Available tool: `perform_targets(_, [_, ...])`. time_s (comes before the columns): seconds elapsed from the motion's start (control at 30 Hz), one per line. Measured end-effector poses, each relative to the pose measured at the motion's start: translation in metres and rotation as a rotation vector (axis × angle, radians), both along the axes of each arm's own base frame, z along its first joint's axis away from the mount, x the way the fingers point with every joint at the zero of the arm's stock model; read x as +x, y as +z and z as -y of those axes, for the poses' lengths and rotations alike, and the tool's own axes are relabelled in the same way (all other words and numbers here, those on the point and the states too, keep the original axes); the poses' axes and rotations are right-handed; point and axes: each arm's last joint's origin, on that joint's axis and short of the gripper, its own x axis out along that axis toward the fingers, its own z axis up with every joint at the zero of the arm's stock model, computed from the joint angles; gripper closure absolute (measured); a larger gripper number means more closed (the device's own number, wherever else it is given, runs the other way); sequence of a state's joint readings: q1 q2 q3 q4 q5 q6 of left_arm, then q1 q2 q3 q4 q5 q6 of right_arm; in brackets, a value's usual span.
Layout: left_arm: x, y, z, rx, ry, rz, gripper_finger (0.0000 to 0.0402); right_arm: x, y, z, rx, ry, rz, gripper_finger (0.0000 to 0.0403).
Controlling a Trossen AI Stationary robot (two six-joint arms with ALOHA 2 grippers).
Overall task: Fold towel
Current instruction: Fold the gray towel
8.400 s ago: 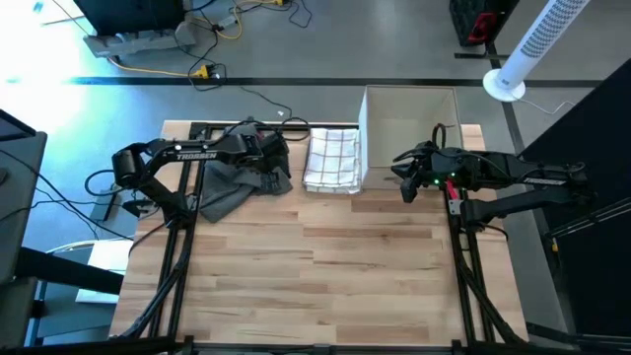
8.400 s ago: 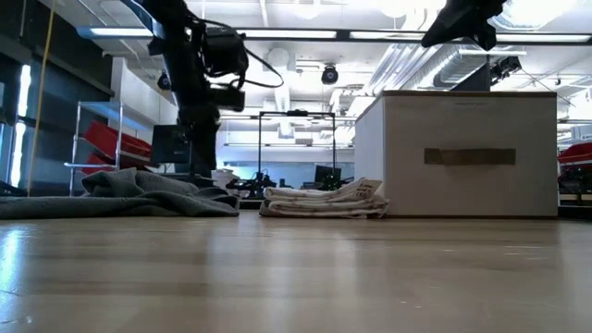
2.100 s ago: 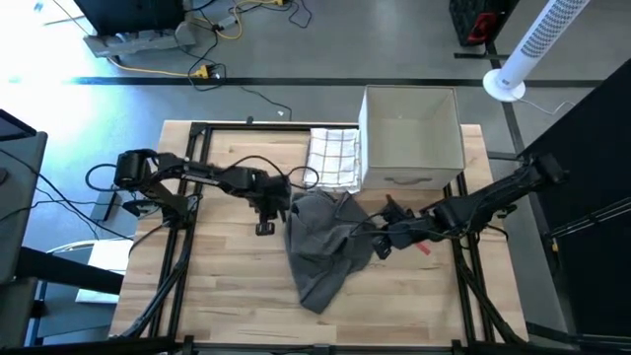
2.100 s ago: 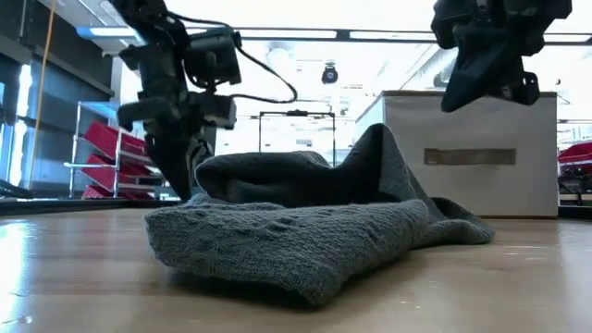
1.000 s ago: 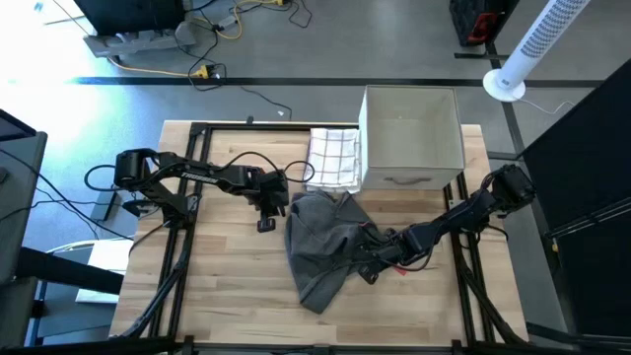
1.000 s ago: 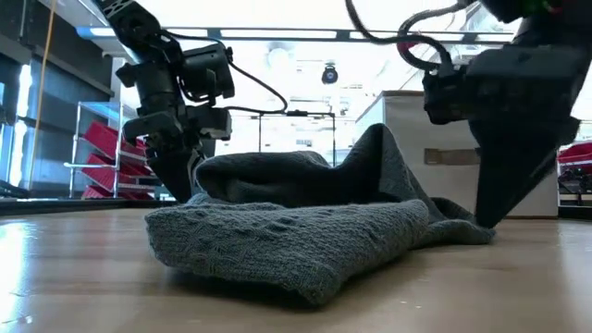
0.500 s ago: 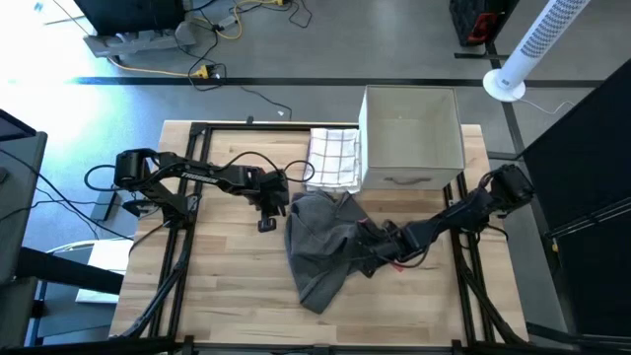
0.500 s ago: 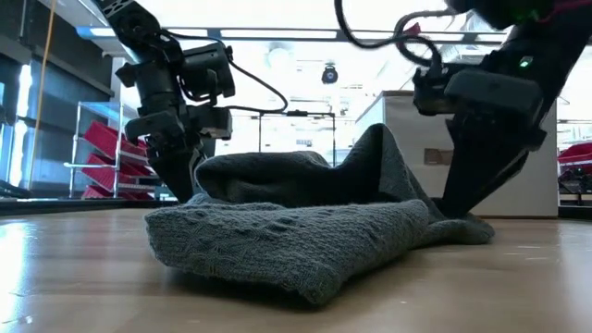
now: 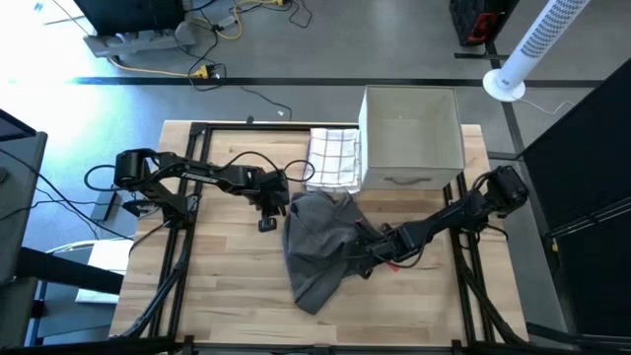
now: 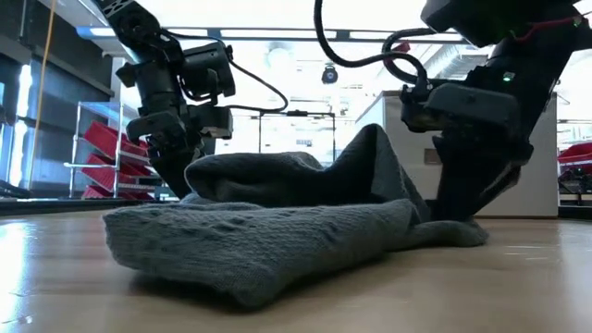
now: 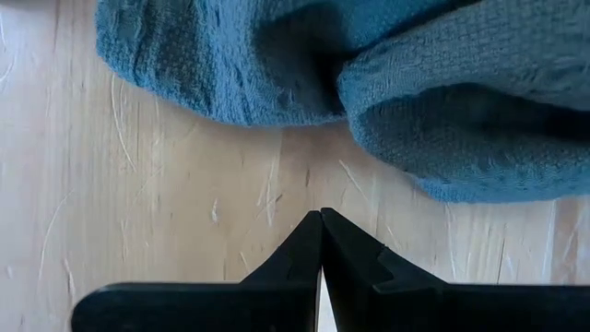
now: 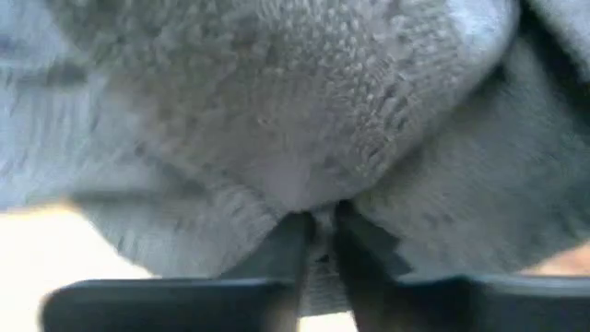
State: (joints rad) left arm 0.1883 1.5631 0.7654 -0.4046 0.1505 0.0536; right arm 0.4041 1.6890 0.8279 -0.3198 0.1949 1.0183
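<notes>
A grey towel (image 9: 317, 247) lies crumpled in a heap on the middle of the wooden table; the low view shows its bulging folds (image 10: 277, 227). My left gripper (image 9: 266, 223) is shut and points down at bare wood just left of the towel (image 11: 387, 101), short of its edge. My right gripper (image 9: 363, 258) reaches in low from the table's right and is shut on the towel's right side. In the low view the left arm (image 10: 176, 139) stands behind the heap and the right gripper (image 10: 462, 199) is at the heap's right end. My right gripper pinches a bunched bit of the towel's right-hand edge (image 12: 318, 207) between its two fingers (image 12: 277, 244). It comes in slanting down from the table's right. How many layers it has, I cannot tell. The towel rests slack on the table.
A white box (image 9: 411, 138) stands at the table's far edge, right of the middle. A folded checked cloth (image 9: 332, 158) lies against its left side. Bare wood stretches along the near edge (image 9: 296, 330) and at the near left.
My right gripper has gone a little toward the table's left and come down at the towel's right edge. The towel's near fold has slid and spread toward the table's left, while its far part has stayed put.
</notes>
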Motion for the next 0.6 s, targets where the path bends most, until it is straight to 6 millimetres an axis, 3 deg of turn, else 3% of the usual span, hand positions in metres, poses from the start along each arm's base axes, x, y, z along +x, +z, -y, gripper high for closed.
perform_targets(0.4, [0.003, 0.001, -0.001, 0.011, -0.011, 0.032, 0.0401, -0.030, 0.108, 0.016, 0.169, 0.051, 0.368, 0.0400])
perform_targets(0.6, [0.003, 0.002, -0.001, 0.012, -0.010, 0.038, 0.0401, -0.042, 0.146, 0.032, 0.225, 0.017, 0.583, 0.0401])
